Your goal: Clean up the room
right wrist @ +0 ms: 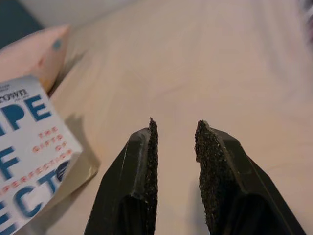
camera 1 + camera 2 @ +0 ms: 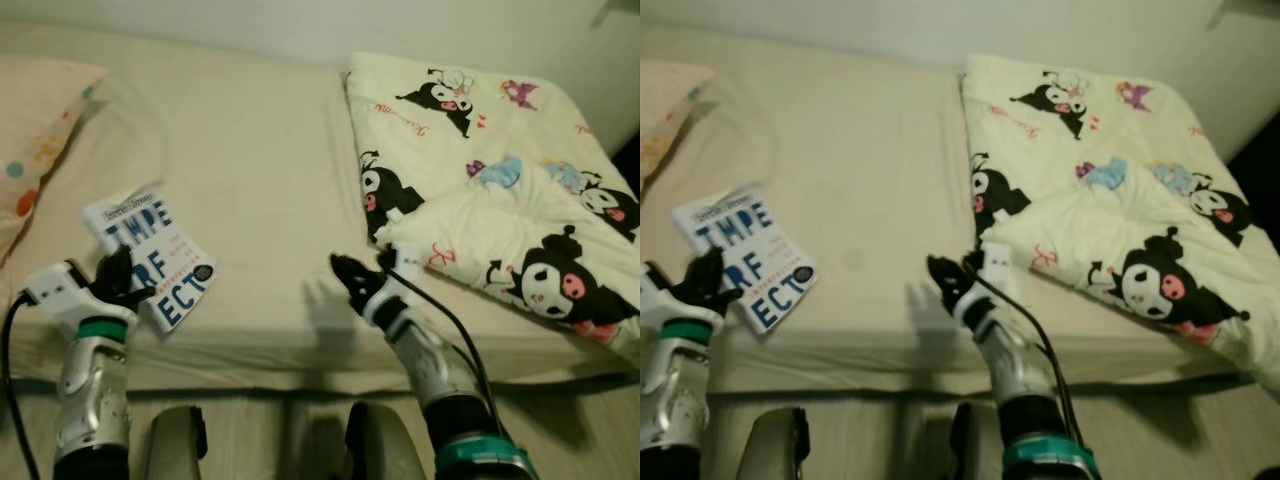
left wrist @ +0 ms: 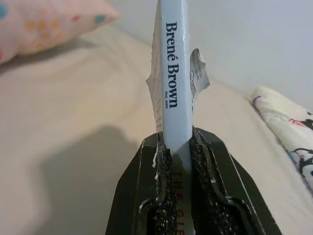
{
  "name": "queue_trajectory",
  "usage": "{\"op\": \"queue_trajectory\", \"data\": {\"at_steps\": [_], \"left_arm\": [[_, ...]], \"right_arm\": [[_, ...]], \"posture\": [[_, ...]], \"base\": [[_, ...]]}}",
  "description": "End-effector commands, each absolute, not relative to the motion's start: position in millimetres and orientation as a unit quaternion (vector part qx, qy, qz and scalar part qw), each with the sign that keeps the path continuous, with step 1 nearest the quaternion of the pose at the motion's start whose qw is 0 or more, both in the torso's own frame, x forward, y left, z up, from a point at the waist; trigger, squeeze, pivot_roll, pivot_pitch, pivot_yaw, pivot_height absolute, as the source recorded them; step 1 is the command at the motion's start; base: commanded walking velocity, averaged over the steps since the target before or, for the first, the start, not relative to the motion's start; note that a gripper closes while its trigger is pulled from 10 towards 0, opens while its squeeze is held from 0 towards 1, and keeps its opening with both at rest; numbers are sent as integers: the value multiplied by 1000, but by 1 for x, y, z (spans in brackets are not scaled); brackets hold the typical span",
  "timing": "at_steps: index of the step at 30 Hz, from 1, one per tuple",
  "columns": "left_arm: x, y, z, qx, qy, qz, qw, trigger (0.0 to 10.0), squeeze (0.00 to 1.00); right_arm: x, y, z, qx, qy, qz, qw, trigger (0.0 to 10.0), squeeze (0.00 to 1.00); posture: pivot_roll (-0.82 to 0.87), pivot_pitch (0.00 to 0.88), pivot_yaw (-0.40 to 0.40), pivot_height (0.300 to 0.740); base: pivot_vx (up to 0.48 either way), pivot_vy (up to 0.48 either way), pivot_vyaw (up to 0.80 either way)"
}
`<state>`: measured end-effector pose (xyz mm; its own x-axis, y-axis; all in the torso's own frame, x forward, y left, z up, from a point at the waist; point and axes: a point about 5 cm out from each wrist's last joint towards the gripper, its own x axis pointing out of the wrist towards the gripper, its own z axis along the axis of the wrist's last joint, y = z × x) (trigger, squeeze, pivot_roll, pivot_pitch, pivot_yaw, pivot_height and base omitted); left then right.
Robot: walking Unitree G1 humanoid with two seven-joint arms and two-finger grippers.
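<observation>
Your left end effector point(image 2: 118, 278) was clamped on the spine of the white paperback book point(image 2: 150, 255), which was held up near the front edge of the bed point(image 2: 240, 160) on the robot's left. In the left wrist view both black fingers point(image 3: 161, 196) pressed the pale spine between them, with the author's name running up it and a torn flap of the cover sticking out to one side.

Your right end effector point(image 2: 352, 278) hovered over the bare sheet at the middle of the bed, its fingers point(image 1: 142, 166) parted with a narrow gap and nothing between them. A cable ran back along that arm.

Around you, a pink pillow point(image 2: 30, 130) with coloured dots sat at the far left, beyond the book. A cream quilt point(image 2: 500, 180) printed with black cartoon characters lay bunched over the right half of the bed, its near corner just beside the right end effector. The open sheet between book and quilt carried only the arm's shadow.
</observation>
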<state>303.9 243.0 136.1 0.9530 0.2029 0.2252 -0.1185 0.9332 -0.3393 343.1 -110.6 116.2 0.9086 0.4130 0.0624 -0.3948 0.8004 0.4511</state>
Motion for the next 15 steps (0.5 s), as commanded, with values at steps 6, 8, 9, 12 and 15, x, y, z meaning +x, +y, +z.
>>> {"op": "queue_trajectory", "data": {"at_steps": [6,8,9,12,15], "left_arm": [[297,247,125,-205,-123,141,961,10000,0],[297,246,126,-191,-121,141,964,10000,0],[297,246,126,-191,-121,141,964,10000,0],[299,236,138,-102,-121,113,981,10000,0],[300,227,143,-43,-120,85,988,10000,0]], "right_arm": [[335,-116,111,237,15,184,954,10000,0],[333,-116,111,234,11,178,956,10000,0],[333,-116,111,234,11,178,956,10000,0],[328,-116,109,207,11,161,965,10000,0],[327,-121,104,215,17,140,966,10000,0]], "posture": [[95,53,-83,566],[95,53,-82,566],[95,53,-82,566],[96,54,-81,566],[100,49,-79,570]], "base": [[0,0,0],[0,0,0],[0,0,0],[0,0,0],[0,0,0]]}}
